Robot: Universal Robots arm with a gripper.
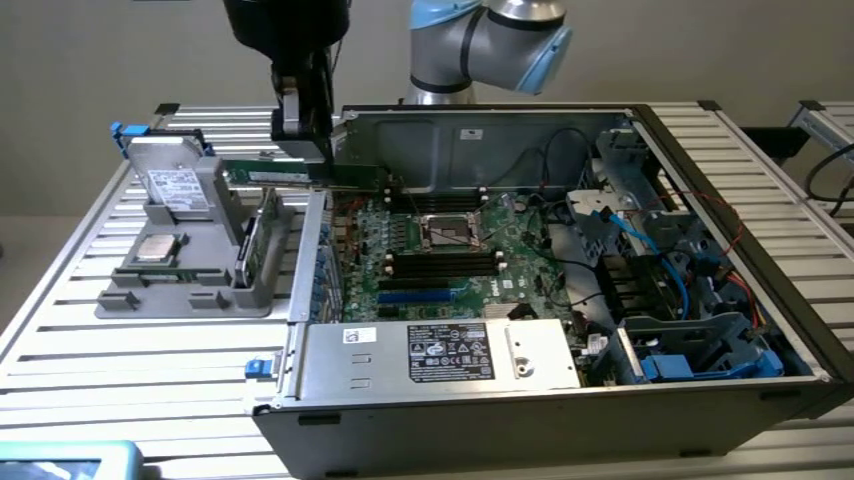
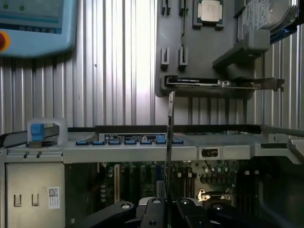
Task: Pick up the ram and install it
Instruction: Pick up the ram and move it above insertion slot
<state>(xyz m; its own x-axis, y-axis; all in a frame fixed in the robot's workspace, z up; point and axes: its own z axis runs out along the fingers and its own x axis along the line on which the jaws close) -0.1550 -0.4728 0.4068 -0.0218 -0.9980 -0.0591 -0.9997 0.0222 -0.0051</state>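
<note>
My gripper [image 1: 304, 156] hangs over the left wall of the open computer case [image 1: 534, 390] and is shut on the ram [image 1: 267, 172]. The ram is a slim green stick held level, sticking out toward the exterior view's left and right of the fingers. In the wrist view the ram [image 2: 170, 137] shows edge-on as a thin upright strip rising from between my fingers [image 2: 156, 209]. The motherboard [image 1: 514, 225] lies below and to the exterior view's right, with black memory slots [image 1: 441, 263] beside the processor socket [image 1: 451, 232].
A grey parts holder [image 1: 180, 290] left of the case carries a silver processor chip [image 1: 158, 247], a hard drive [image 1: 174, 185] and an upright expansion card [image 1: 267, 235]. Cables and blue drive bays [image 1: 694, 350] crowd the case's right side. A blue teach pendant [image 2: 33, 23] lies on the slatted table.
</note>
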